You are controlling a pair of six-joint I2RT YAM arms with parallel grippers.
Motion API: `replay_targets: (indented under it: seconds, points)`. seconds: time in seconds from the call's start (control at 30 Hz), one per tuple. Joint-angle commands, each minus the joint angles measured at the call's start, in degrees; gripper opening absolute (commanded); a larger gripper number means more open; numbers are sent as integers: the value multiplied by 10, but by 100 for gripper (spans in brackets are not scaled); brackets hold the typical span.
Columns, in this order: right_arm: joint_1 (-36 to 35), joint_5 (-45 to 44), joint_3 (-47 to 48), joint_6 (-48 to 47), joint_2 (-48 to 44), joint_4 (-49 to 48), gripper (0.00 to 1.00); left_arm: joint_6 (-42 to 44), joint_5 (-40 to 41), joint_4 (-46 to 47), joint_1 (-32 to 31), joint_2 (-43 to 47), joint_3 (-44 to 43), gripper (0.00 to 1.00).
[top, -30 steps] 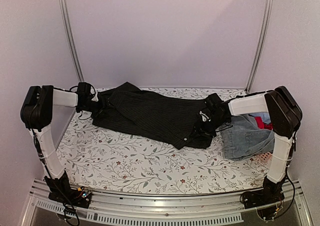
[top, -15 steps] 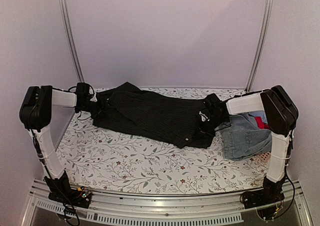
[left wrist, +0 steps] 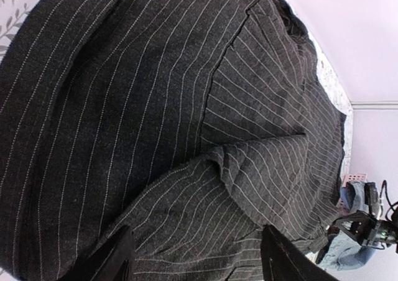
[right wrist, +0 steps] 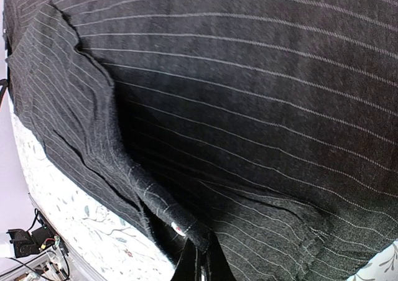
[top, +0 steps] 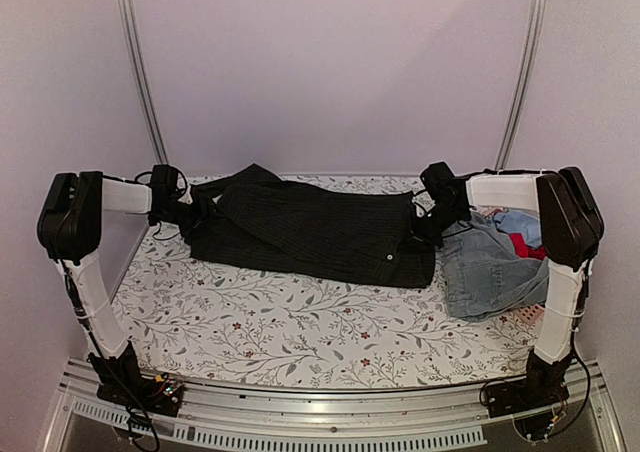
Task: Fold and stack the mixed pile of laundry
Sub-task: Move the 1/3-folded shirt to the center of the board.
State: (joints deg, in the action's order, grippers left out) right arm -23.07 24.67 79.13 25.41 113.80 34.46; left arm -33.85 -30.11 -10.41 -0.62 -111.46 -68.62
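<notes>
The black pinstriped shirt (top: 310, 234) lies spread across the far half of the flowered table (top: 280, 322), from about 10 o'clock to 2 o'clock. The right gripper (top: 424, 224) is pinched tight on the hem at the 2 o'clock end. The left gripper (top: 190, 212) sits at the 10 o'clock end, its fingers (left wrist: 115, 259) apart with cloth bunched between them; whether it grips I cannot tell. At 3 to 4 o'clock, faded denim (top: 490, 270), a red garment (top: 526, 245) and a pale blue one (top: 514, 220) are heaped over a pink slatted basket (top: 528, 318), of which only a corner shows.
</notes>
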Motion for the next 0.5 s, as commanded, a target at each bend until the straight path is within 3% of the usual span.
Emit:
replay_targets:
  seconds: [0.0,0.47]
  points:
    - [-1,9,33,-22,13,26,0,10,5,-5,6,12,2,69]
    - [12,-114,73,-82,53,92,0,57,89,-96,5,-12,-44,69]
